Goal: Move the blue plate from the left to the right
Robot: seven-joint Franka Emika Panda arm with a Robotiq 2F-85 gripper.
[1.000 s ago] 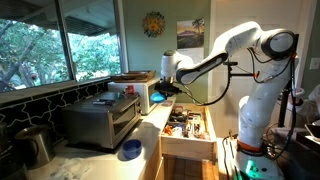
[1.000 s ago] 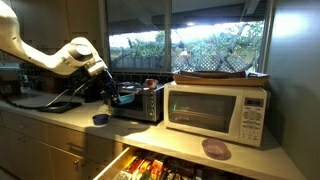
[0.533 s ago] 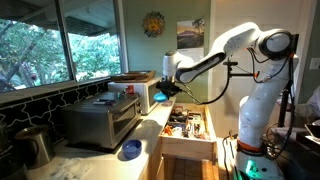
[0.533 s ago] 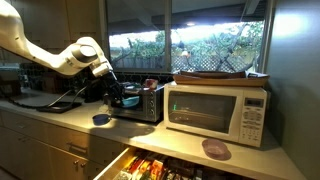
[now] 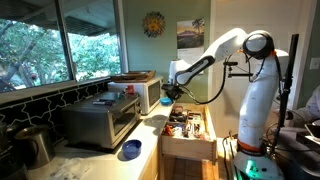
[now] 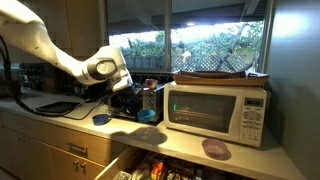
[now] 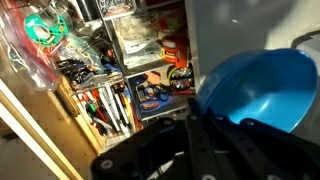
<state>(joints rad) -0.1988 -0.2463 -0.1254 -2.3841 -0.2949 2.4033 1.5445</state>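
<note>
blue plate [image 7: 258, 88]: right side of the wrist view, bright cyan, tilted, off the counter; in an exterior view a bit of blue [image 6: 148, 114] shows just below my gripper, centre-left of the frame
gripper [image 7: 205, 130]: mine, closed on the blue plate's lower-left rim, dark fingers [image 7: 190, 150] coming up from the bottom edge of the wrist view; in both exterior views it hangs in mid-frame [image 5: 168, 93] [image 6: 140, 103]
beside plate: open drawer [image 5: 188, 148], full of tools and small clutter, fills the left and centre of the wrist view
blue bowl [image 5: 130, 150]: darker, deeper, sits on the counter, lower centre of the frame; in an exterior view left of my gripper [image 6: 100, 119], apart from it
toaster oven [image 5: 100, 120]: on the counter, left of centre, just behind my gripper in an exterior view [image 6: 125, 98]
microwave [image 6: 215, 112]: right half of the frame, on the counter
purple plate [image 6: 215, 149]: flat on the counter in front of the microwave, lower right
counter [image 6: 60, 112]: runs left to right under the windows
</note>
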